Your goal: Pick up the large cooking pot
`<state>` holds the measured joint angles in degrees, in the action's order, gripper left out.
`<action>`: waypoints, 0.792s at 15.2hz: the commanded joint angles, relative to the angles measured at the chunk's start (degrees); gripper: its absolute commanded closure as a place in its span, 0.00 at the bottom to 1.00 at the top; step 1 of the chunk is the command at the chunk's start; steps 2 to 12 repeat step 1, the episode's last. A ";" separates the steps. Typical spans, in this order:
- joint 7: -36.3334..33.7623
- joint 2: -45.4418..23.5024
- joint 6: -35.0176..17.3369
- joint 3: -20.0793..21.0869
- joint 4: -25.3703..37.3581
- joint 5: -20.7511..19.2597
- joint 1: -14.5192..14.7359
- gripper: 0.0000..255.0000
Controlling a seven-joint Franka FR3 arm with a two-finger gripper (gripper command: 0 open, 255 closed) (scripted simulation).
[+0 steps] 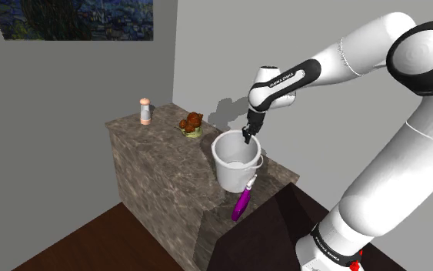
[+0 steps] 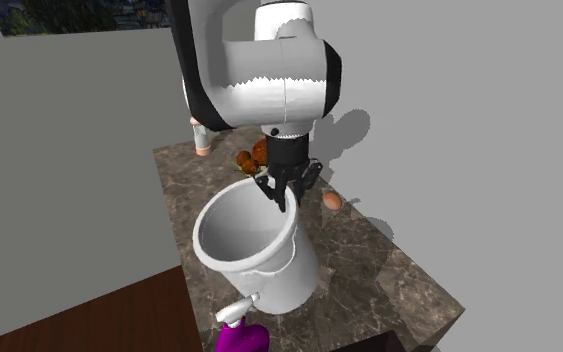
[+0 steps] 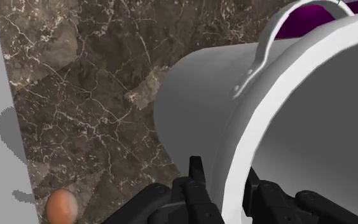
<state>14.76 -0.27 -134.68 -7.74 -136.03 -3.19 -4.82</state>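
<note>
My claw [image 1: 249, 137] is closed on the thin rim of the large white pot [image 1: 236, 165], smooth and bucket-shaped, mid-frame in the shoulder view on the veined brown worktop [image 1: 149, 150], and I judge so narrow, off-centre a pinch could let it tilt and slip free.

- The white arm [image 1: 384, 154] rises from the shoulder view's lower right, bends at the elbow and reaches left.
- The wrist [image 1: 272, 85] points downward.
- The black gripper [image 1: 248, 139] has its two fingers [image 3: 195, 184] clamped on the rim of a white pot [image 1: 236, 173], one inside and one outside.
</note>
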 commanded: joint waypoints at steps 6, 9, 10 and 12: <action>0.02 0.67 0.47 -0.03 0.09 -0.06 -0.03 1.00; 0.02 0.67 0.47 -0.03 0.09 -0.06 -0.03 1.00; 0.02 0.67 0.47 -0.03 0.09 -0.06 -0.03 1.00; 0.02 0.67 0.47 -0.03 0.09 -0.06 -0.03 1.00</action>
